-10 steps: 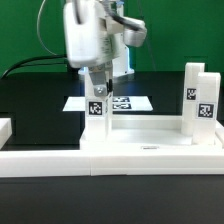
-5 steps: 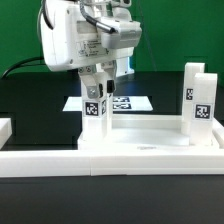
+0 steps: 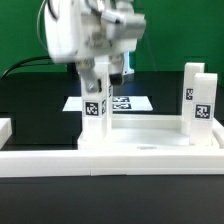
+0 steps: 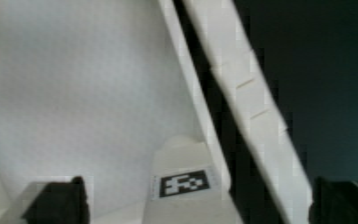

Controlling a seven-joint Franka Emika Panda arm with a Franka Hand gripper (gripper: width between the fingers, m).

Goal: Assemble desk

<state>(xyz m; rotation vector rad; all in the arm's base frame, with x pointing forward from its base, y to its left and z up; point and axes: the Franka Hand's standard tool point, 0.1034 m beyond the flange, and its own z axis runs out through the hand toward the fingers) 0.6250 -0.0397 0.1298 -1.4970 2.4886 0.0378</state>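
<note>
1. Exterior view: the desk top (image 3: pixel 150 143) lies low in the middle of the frame on the black counter (image 3: pixel 35 105), apparently upside down, its long axis running across the picture from left to right. It sits against a long white border rail (image 3: pixel 60 160) in the foreground.
2. Exterior view: at least three legs stand upright on it, pointing straight up. One leg (image 3: pixel 95 112) is at the top's left corner, left of centre in the frame; another leg (image 3: pixel 203 105) is at the right edge of the frame, with a third just behind it.
3. Exterior view: the gripper (image 3: pixel 97 78) hangs directly over the left leg, its fingers straddling the leg's upper end. A gap shows on either side, so the jaws look spread wide and nothing is clamped.
4. Exterior view: the marker board (image 3: pixel 130 102) lies flat behind the desk, near the centre.
5. Judgement: at least three legs seem seated, so the job looks mostly done; any remaining leg and turning the desk upright appear left. Whether the left leg is fully tightened cannot be told.
6. Wrist view: the tagged leg (image 4: pixel 190 180) rises at lower centre between two dark fingertips (image 4: pixel 55 200) in the bottom corners, each clear of it. The desk top's pale surface fills the left, its rim running as a steep diagonal.
</note>
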